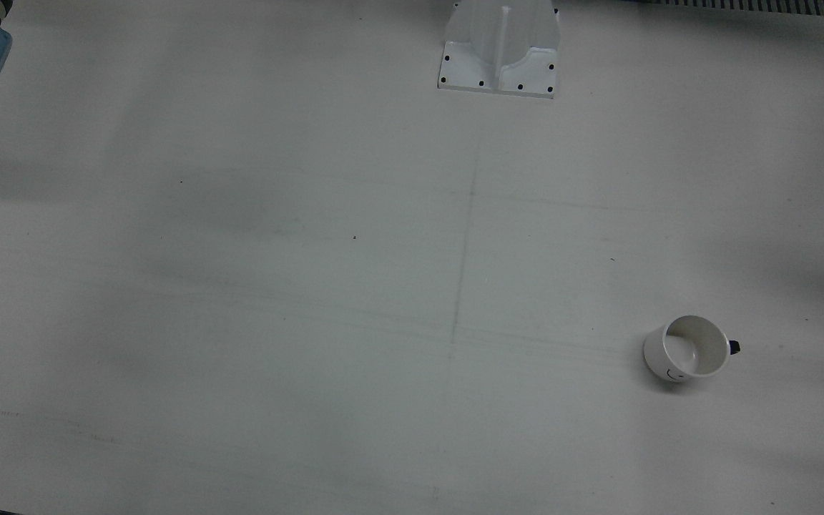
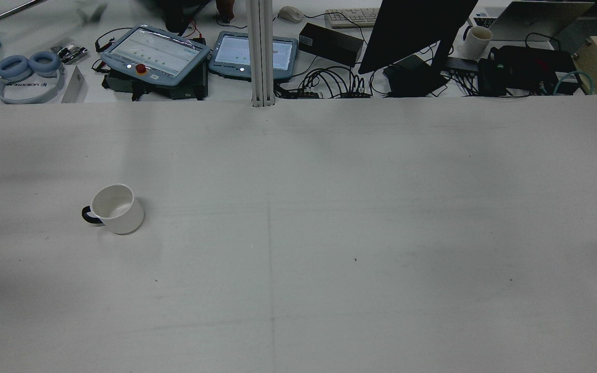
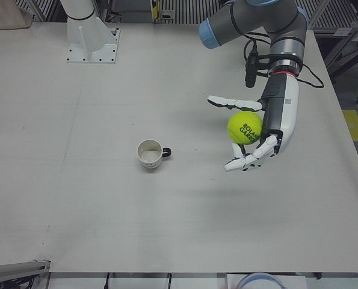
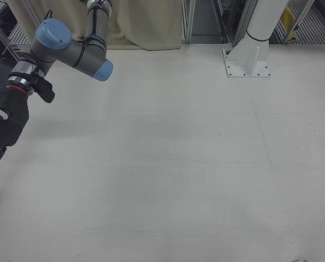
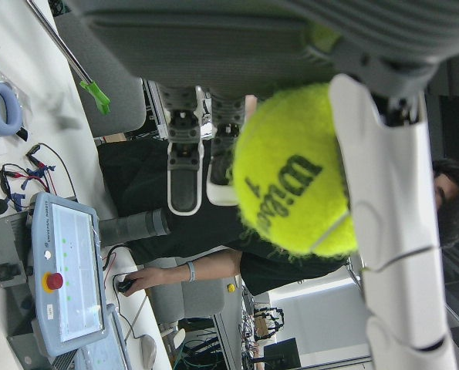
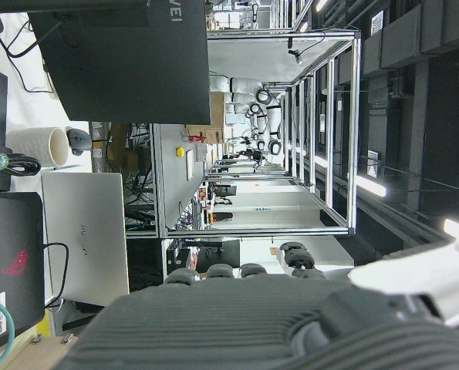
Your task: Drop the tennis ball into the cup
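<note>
1. While the left robot hand point(image 3: 258, 133) grips the yellow-green felt tennis ball point(image 3: 245, 127) aloft, the carry is under way.
2. White ceramic cup point(image 3: 150, 154) stands on the surface at its nine o'clock, well apart.
3. Next: travel over the cup's mouth, then release.
4. Right robot hand point(image 4: 3, 131): idle; finger spread unclear.

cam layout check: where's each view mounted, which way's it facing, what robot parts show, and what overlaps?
Front view: overhead, looking down; cup, pedestal, no robot hand.
Rear view: high behind, facing the operators' desk; cup, no arms.
Left-front view: operators' side, facing robot; left robot hand holding tennis ball beside the cup.
Right-front view: operators' side; right robot hand at the edge, bare table.
Left hand view: on the hand, sideways; ball, fingers.
Right hand view: sideways, facing the lab.
Shared: cup in the first three.
</note>
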`<state>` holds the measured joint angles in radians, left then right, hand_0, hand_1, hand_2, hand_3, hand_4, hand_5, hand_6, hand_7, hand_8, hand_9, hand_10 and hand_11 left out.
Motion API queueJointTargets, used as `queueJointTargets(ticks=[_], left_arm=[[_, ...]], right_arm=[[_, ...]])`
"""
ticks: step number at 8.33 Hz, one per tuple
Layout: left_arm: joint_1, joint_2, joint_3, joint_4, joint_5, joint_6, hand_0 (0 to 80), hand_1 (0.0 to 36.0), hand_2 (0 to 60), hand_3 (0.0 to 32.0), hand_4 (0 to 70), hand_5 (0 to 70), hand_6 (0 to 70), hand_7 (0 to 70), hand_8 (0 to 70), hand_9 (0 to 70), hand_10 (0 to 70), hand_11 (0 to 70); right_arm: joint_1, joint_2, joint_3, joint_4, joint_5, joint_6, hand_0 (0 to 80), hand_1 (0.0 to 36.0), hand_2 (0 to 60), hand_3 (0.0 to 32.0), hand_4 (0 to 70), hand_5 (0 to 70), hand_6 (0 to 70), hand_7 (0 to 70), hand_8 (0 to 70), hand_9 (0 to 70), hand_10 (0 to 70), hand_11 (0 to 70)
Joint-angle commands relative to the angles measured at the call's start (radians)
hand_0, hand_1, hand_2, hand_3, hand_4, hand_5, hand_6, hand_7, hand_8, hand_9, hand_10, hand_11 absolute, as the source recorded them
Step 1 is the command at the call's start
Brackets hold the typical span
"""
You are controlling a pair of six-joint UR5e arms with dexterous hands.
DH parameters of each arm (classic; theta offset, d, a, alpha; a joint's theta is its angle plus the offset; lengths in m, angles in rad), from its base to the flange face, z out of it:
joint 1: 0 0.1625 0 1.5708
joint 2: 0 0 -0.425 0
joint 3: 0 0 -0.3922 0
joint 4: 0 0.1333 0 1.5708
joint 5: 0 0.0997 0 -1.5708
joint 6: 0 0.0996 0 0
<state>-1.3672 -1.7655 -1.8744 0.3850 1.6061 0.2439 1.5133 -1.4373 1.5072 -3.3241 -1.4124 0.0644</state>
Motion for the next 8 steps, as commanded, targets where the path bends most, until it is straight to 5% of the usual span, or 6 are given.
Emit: queueJointTargets(ticks=[1, 2, 3, 5, 7, 8], left_arm=[[0.052, -0.015, -0.024, 0.005, 0.006, 0.000, 58.4, 14.6, 0.1, 0.0, 39.9, 18.3, 67.1, 70.0, 47.7, 66.0, 26.5, 39.4], [0.118, -0.032, -0.038, 0.009, 0.009, 0.000, 56.7, 15.3, 0.5, 0.0, 39.9, 13.4, 44.9, 70.0, 43.9, 66.5, 26.3, 39.0], [0.179, -0.063, -0.035, 0.015, 0.011, 0.000, 55.4, 13.7, 0.0, 0.0, 39.7, 14.5, 56.2, 70.0, 45.9, 66.6, 26.0, 38.5], [0.291, -0.098, -0.037, 0.029, 0.006, 0.008, 52.4, 13.8, 0.7, 0.0, 37.9, 9.7, 32.7, 70.0, 41.0, 65.7, 24.6, 36.3], [0.388, -0.100, -0.032, 0.035, -0.006, 0.015, 50.0, 10.7, 9.4, 0.0, 35.5, 16.2, 65.2, 70.0, 45.7, 62.9, 23.8, 35.0], [0.420, -0.094, -0.031, 0.037, -0.023, 0.035, 48.4, 10.6, 8.6, 0.0, 33.9, 11.9, 48.8, 70.0, 41.8, 61.6, 22.9, 33.6]], right_arm=[[-0.001, 0.000, 0.001, 0.000, 0.001, 0.000, 0.0, 0.0, 0.0, 0.0, 0.0, 0.0, 0.0, 0.0, 0.0, 0.0, 0.0, 0.0], [0.001, 0.000, -0.001, 0.000, 0.001, 0.000, 0.0, 0.0, 0.0, 0.0, 0.0, 0.0, 0.0, 0.0, 0.0, 0.0, 0.0, 0.0], [0.001, 0.000, -0.001, 0.000, 0.001, 0.000, 0.0, 0.0, 0.0, 0.0, 0.0, 0.0, 0.0, 0.0, 0.0, 0.0, 0.0, 0.0], [-0.001, 0.000, -0.001, 0.000, 0.000, 0.000, 0.0, 0.0, 0.0, 0.0, 0.0, 0.0, 0.0, 0.0, 0.0, 0.0, 0.0, 0.0], [-0.001, 0.000, -0.004, 0.000, 0.001, 0.002, 0.0, 0.0, 0.0, 0.0, 0.0, 0.0, 0.0, 0.0, 0.0, 0.0, 0.0, 0.0], [-0.001, 0.000, -0.004, 0.000, 0.001, 0.002, 0.0, 0.0, 0.0, 0.0, 0.0, 0.0, 0.0, 0.0, 0.0, 0.0, 0.0, 0.0]])
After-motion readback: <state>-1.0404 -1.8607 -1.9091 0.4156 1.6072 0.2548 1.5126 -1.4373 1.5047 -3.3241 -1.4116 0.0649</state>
